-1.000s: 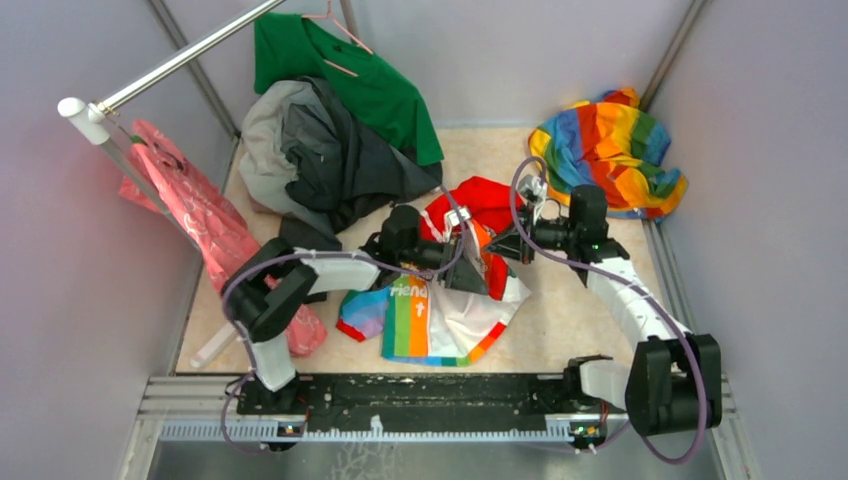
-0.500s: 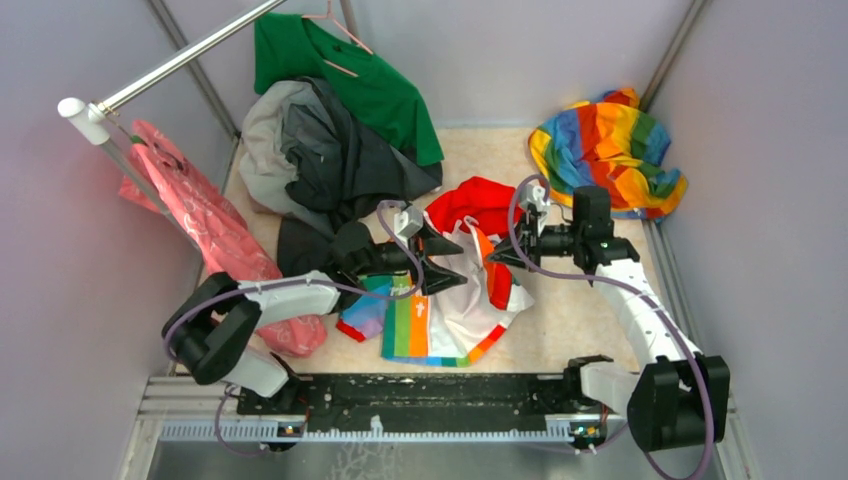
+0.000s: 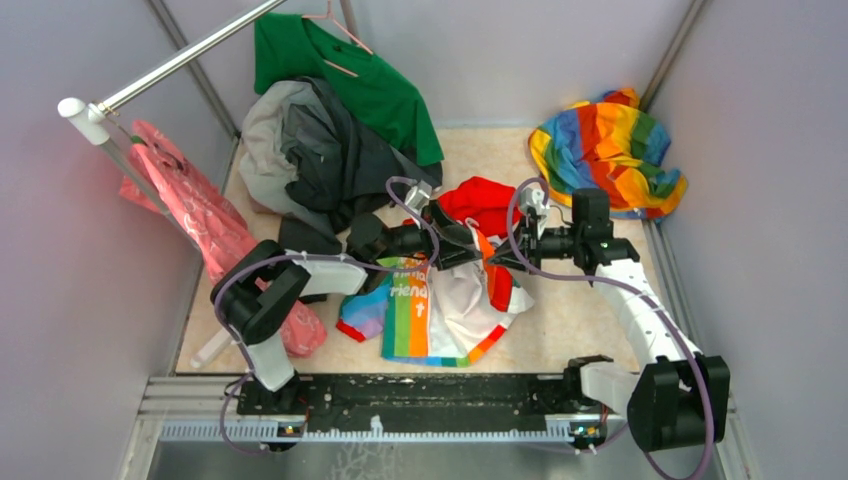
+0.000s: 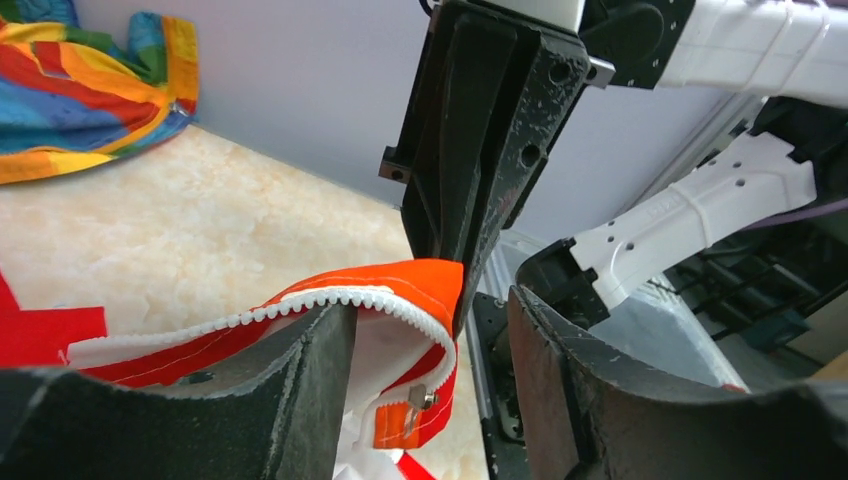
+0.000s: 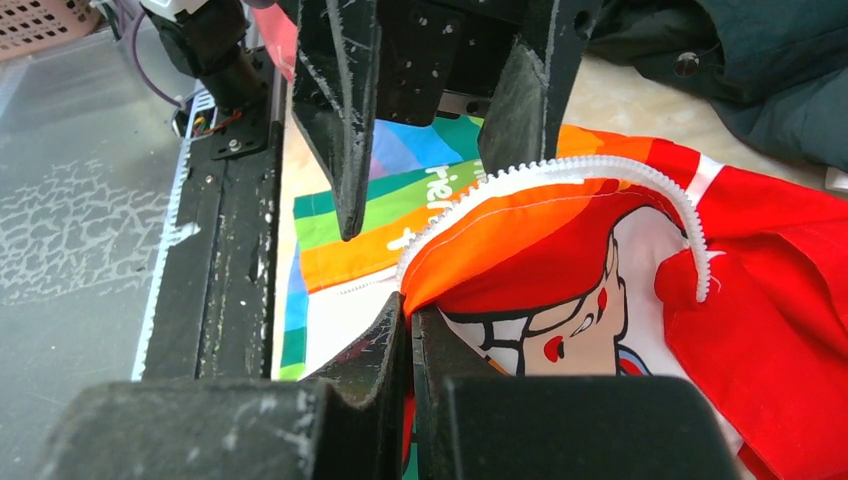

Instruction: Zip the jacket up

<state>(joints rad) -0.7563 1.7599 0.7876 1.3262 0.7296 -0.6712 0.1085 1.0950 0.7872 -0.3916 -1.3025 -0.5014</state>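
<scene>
Top external view: small white jacket [image 3: 450, 310] w/ rainbow-striped panels, white lettering and red hood lay crumpled at ctr of the beige stone-look worktop [image 3: 570, 320], btwn the tips of the two arms. The left arm [image 3: 300, 275] reached in from the left and the right arm [image 3: 630, 290] from the right, and they met over the jacket's upper edge, just below the hood.

Right wrist view: right jaws were pressed together, fingertips [image 5: 400, 330] pinching the jacket's orange-red zipper strip [image 5: 520, 215] right by its white plastic teeth [image 5: 600, 170]. The strip arched away toward the red hood fabric. Left fingers [image 5: 340, 110] hung just beyond it, apart.

Left wrist view: left jaws stood fairly wide, holding nothing. The orange strip w/ white teeth ran across the gap, lying over one finger [image 4: 300, 390] and short of the other. A small metal zip piece [image 4: 425, 398] showed at the strip's folded end. Right fingers [image 4: 480, 140] came down from above and gripped the strip's raised corner.

Elsewhere on the worktop:
- dark grey garment [image 3: 320, 150], back left
- green tee [image 3: 350, 75] on a pink hanger
- all-rainbow cloth [image 3: 605, 150], back right corner
- pink plastic bag [image 3: 200, 220], under the metal rail [image 3: 180, 60]
</scene>
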